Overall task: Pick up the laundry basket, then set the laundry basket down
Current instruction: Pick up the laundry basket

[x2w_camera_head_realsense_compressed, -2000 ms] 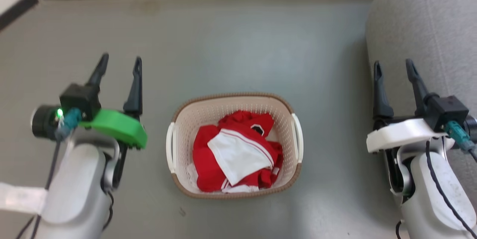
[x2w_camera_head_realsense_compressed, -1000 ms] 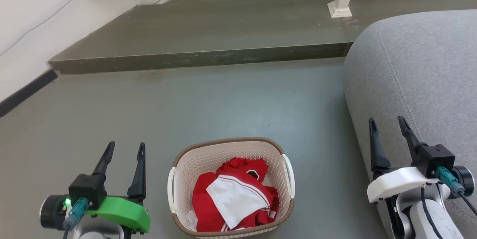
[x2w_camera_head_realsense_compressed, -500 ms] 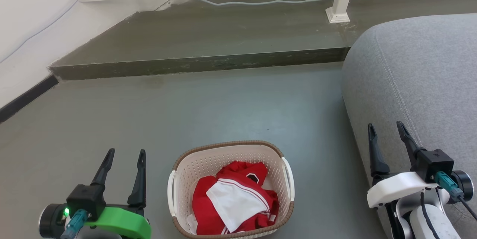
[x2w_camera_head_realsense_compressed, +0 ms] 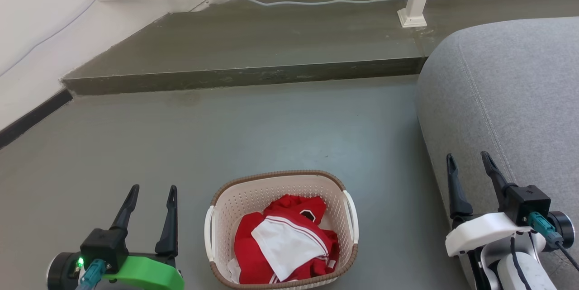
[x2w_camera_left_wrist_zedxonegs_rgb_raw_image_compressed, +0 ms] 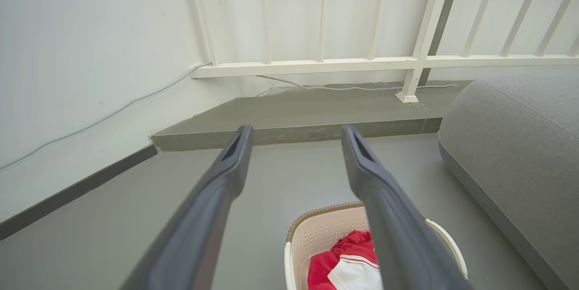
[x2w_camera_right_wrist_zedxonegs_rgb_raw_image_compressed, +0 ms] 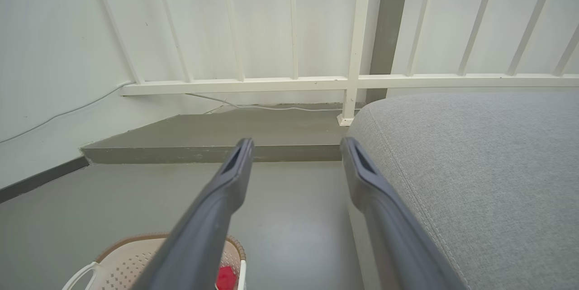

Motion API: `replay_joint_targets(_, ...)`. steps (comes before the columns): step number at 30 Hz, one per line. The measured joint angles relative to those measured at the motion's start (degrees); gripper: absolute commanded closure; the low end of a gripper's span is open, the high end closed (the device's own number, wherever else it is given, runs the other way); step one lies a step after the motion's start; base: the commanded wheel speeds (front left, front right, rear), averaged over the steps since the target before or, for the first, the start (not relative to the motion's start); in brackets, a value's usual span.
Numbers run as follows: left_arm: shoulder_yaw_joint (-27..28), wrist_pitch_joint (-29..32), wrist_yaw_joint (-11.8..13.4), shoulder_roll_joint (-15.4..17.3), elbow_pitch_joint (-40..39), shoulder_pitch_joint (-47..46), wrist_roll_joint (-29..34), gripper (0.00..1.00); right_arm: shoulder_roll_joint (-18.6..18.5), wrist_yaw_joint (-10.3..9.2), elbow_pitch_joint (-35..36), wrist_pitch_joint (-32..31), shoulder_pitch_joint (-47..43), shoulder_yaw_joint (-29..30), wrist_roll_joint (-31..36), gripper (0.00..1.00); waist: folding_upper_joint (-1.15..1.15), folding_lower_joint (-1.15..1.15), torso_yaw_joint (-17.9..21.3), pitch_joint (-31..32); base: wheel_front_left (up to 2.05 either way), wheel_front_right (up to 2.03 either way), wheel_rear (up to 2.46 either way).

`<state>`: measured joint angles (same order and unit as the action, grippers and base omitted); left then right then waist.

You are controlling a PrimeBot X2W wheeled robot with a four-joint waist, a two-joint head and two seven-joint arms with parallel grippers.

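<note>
1. The head view has swung up from a straight-down look to a forward one. That is the camera moving: the laundry basket (x2w_camera_head_realsense_compressed: 280, 174) keeps its place on the floor (x2w_camera_head_realsense_compressed: 271, 122), low in the view between the arms.
2. The left gripper (x2w_camera_head_realsense_compressed: 154, 188) and right gripper (x2w_camera_head_realsense_compressed: 467, 156) flank it, well apart from it, jaws spread wide and holding nothing.
3. Judging by this, no grasp is under way. Whether the lift is still ahead or already finished, I cannot tell.
4. The basket stands upright, mouth up, with red and white clothes (x2w_camera_head_realsense_compressed: 285, 240) inside. Its long axis looks to run left to right, with a white handle at each end towards a gripper.
</note>
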<state>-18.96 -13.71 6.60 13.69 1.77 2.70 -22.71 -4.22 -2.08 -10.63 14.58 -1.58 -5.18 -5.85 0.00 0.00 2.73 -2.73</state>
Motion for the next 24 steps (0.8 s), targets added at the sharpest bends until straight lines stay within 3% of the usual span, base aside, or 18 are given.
replay_joint_targets(24, 0.18, 2.19, 0.08, -0.15, -3.18, -0.40, 1.30, 0.00, 0.37, 0.07, 1.18, 0.00, 1.01, -0.91, -0.69, 0.00, 0.00, 0.00, -0.47, -6.47, 0.00, 0.00, 0.00)
